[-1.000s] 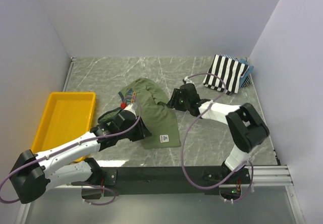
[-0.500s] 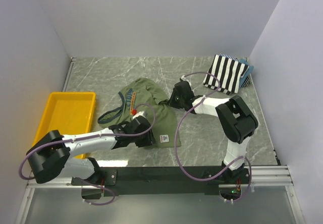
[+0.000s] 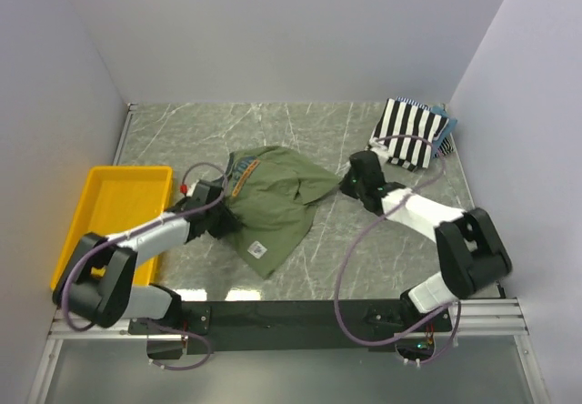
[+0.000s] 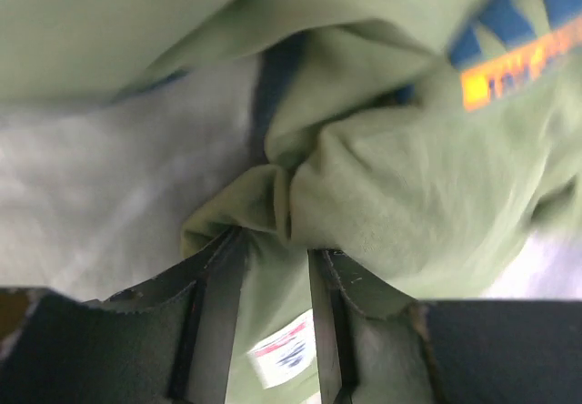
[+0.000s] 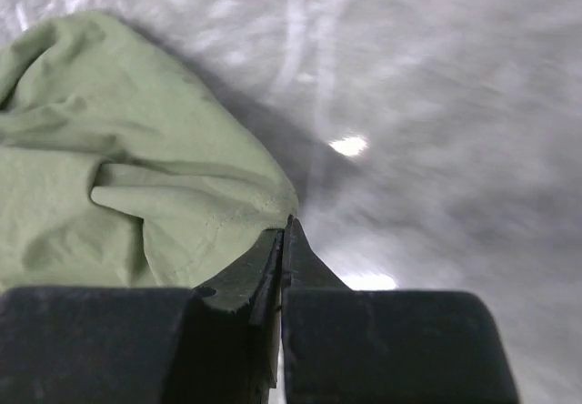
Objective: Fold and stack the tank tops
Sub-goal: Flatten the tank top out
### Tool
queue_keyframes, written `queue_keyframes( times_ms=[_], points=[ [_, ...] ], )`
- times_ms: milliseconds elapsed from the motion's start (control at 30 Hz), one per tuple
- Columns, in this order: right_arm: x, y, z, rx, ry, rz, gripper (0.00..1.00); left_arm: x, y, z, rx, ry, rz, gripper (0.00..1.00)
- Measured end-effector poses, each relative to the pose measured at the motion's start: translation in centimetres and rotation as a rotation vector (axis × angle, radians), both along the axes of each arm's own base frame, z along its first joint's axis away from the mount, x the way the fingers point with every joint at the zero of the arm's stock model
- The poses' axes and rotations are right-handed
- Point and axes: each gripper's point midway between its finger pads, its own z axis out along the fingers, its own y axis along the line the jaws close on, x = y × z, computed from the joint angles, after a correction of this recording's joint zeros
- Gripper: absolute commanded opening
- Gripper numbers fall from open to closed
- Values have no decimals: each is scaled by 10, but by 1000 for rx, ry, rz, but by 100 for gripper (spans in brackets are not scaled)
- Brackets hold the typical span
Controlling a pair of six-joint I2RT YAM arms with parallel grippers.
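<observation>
The left hand (image 4: 273, 245) was part open at a fold of the green top (image 3: 277, 199) — the right hand (image 5: 285, 231) sat pressed together at its edge.

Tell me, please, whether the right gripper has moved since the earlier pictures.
Yes. The right gripper moved right, away from the yellow tray toward the striped tank top, fingers shut on the olive-green tank top's edge.
</observation>
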Motion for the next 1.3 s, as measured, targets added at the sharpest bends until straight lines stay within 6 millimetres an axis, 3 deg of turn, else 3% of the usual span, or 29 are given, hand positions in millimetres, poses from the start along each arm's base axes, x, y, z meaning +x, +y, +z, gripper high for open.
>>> queue_keyframes(
  times_ms=[100,267,367,467,533,633,733,833,1033,1300],
  points=[
    [-20,-19,6,-2,-18,-35,0,31,15,2,35,13,58,40],
    [-62,-41,-8,-17,3,-60,0,93,25,19,69,-14,91,40],
    [-76,-50,-17,-30,28,-72,5,108,23,38,61,-76,71,46],
    [-79,-52,-19,-30,37,-81,17,99,19,54,59,-106,38,52],
    [-78,-51,-18,-21,34,-84,29,81,20,66,60,-125,28,53],
    [-76,-49,-15,-9,33,-84,48,53,30,81,76,-143,38,51],
    [-72,-46,-8,5,21,-87,57,30,45,88,100,-154,73,47],
    [-70,-46,-2,13,10,-92,60,10,59,76,135,-116,116,45],
    [-68,-54,0,20,7,-119,60,-32,79,31,190,30,183,42],
    [-58,-72,-15,63,56,-170,58,-46,74,-3,157,83,164,47]
  ],
)
